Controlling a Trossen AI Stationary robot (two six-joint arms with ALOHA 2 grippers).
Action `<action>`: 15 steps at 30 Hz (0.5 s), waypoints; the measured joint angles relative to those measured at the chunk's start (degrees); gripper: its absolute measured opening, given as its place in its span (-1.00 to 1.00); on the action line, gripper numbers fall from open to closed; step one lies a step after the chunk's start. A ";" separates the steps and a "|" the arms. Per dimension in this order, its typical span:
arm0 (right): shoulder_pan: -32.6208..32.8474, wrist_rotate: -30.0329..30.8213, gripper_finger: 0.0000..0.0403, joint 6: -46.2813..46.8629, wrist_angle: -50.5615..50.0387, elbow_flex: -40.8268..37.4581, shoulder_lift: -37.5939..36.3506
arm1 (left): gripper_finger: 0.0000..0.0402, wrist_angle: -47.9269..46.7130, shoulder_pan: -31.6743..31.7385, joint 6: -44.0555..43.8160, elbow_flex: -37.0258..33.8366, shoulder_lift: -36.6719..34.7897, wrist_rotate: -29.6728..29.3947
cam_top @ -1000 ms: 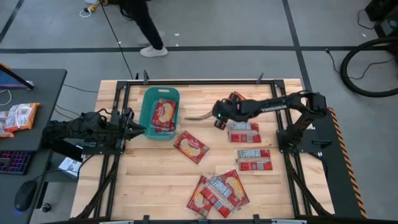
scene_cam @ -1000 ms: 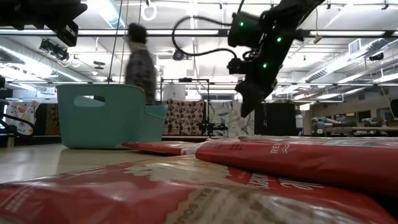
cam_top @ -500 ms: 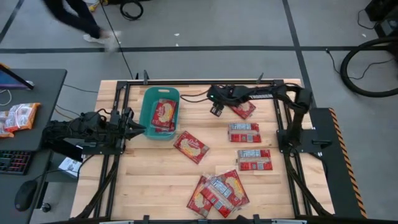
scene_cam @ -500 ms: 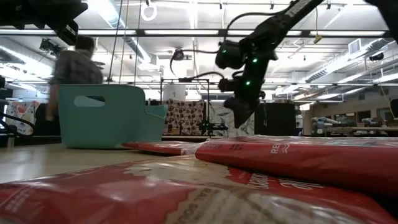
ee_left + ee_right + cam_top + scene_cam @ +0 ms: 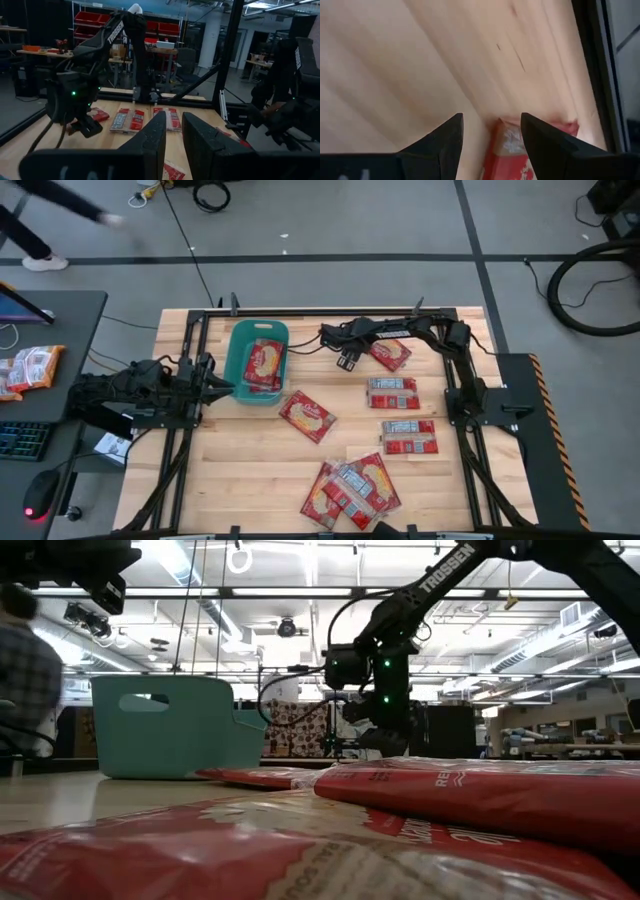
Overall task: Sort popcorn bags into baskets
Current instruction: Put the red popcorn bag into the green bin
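The right hand (image 5: 347, 361) hangs open and empty, low over the far bench (image 5: 250, 450), lined up on the popcorn bag (image 5: 390, 354) just beside it (likely its next pick). The left hand (image 5: 222, 388), nearly closed and holding nothing, waits beside the teal basket (image 5: 238, 340).

Flat red foil popcorn bags (image 5: 401, 394) with tan-orange pictures and pale labels; teal plastic rectangular basket (image 5: 239, 338); light wooden table (image 5: 250, 460).
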 joint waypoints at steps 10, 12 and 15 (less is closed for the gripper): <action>-1.53 -3.39 -0.27 3.96 -0.79 -2.54 -0.50 | -0.67 0.00 -0.01 -0.26 0.00 0.00 0.02; -1.63 -3.39 -0.38 3.70 -0.32 -3.03 -0.56 | -0.67 0.02 0.00 -0.33 0.00 0.00 0.02; -1.63 -3.43 -0.56 2.58 0.08 -3.24 -0.57 | -0.67 0.01 -0.02 -0.38 0.00 0.00 0.04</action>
